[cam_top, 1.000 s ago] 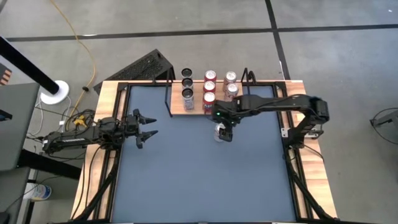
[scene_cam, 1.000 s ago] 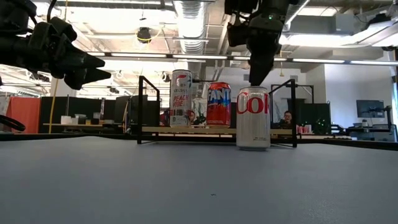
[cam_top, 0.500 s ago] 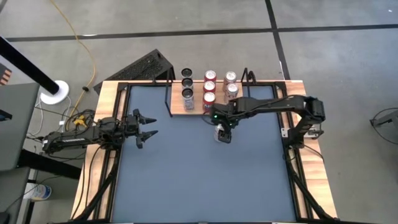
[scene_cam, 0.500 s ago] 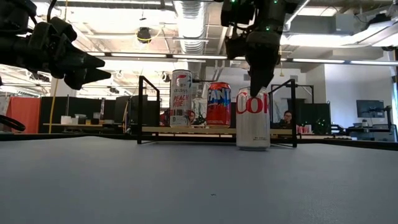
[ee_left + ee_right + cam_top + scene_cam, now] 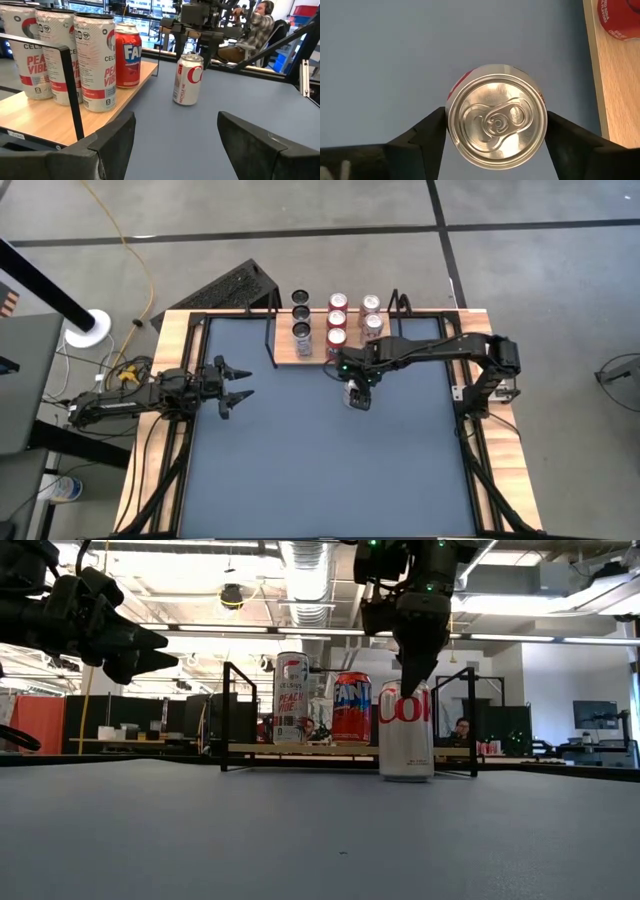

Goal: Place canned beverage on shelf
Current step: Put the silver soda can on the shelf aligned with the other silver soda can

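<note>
Your right end effector [image 5: 495, 135] straddles the upright silver can [image 5: 496, 116] on the table [image 5: 300, 450], fingers at its sides, grip uncertain; your left end effector [image 5: 237, 383] waits open at nine o'clock.

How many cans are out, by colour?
Tall white cans: 3
Red cans: 3
Silver-topped cans on the shelf: 2
Silver Coke can on the table: 1
Total: 9
</note>
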You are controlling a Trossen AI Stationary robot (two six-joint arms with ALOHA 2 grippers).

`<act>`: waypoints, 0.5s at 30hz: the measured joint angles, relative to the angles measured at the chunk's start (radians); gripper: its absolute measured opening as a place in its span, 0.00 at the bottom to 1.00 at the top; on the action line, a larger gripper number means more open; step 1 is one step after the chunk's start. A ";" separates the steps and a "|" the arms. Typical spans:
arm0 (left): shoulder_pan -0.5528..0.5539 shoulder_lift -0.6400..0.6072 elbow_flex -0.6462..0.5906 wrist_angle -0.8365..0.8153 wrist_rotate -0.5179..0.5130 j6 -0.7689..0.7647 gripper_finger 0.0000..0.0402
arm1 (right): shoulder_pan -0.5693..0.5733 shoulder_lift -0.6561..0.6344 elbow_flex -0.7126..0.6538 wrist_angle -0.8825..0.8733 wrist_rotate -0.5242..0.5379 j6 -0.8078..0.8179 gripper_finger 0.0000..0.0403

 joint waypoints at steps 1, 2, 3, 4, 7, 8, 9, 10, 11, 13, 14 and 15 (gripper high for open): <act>0.000 0.000 0.000 0.000 0.000 0.000 0.67 | 0.000 0.000 0.000 0.000 0.000 -0.004 0.70; 0.000 0.000 0.000 0.000 0.000 0.000 0.67 | 0.002 0.000 0.000 0.000 0.000 -0.012 0.69; 0.000 0.000 0.000 0.000 0.000 0.000 0.67 | 0.004 -0.002 0.000 0.000 0.000 -0.016 0.69; 0.000 0.000 0.000 0.000 0.000 0.000 0.67 | 0.006 -0.006 -0.001 0.001 0.000 -0.023 0.68; 0.000 0.000 0.000 0.000 0.000 0.000 0.67 | 0.009 -0.020 -0.004 0.013 0.003 -0.061 0.66; 0.000 0.000 0.000 0.000 0.000 0.000 0.67 | 0.009 -0.029 -0.006 0.013 0.002 -0.067 0.66; 0.000 0.000 0.000 0.000 0.000 0.000 0.67 | 0.009 -0.039 -0.006 0.014 0.002 -0.073 0.65; 0.000 0.000 0.000 0.000 0.000 0.000 0.67 | 0.009 -0.053 -0.006 0.014 0.002 -0.076 0.65; 0.000 0.000 0.000 0.000 0.000 0.000 0.67 | 0.005 -0.069 -0.005 0.011 0.001 -0.079 0.64; 0.000 0.000 0.000 0.000 0.000 0.000 0.67 | -0.005 -0.098 -0.004 -0.004 -0.004 -0.097 0.64; 0.000 0.000 0.000 0.000 0.000 0.000 0.67 | -0.011 -0.109 -0.004 -0.014 -0.004 -0.109 0.64; 0.000 0.000 0.000 0.000 0.000 0.000 0.67 | -0.018 -0.122 -0.004 -0.024 -0.002 -0.123 0.64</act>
